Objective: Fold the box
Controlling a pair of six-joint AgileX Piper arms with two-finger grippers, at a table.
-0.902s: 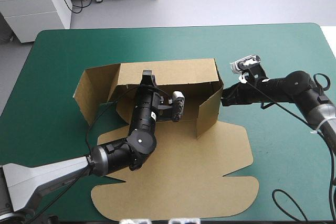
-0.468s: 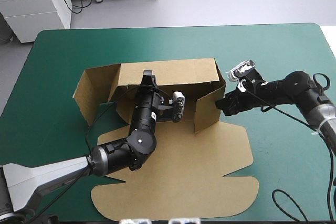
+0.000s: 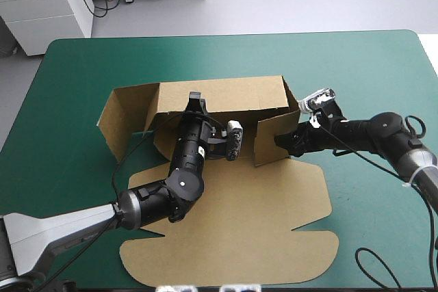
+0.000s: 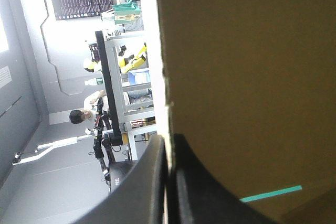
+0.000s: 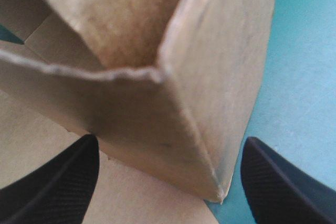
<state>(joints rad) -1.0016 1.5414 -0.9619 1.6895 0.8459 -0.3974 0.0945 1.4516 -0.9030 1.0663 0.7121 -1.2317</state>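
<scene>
The right gripper [image 3: 279, 141], its fingers wide apart astride a corner of the box [image 3: 233, 237], has pushed the right side wall [image 3: 268, 143] further inward than just before. The left gripper [image 4: 169, 141] stays pinched on the back wall [image 3: 226, 94], apparently keeping it upright in the middle of the table [image 3: 356, 66]. The wall looks nearly ready to tuck.

Bright, even light covers the tabletop [image 3: 356, 59], shadows soft; the box [image 4: 247, 77] in the left tool [image 4: 170, 145] is dim, backlit.
</scene>
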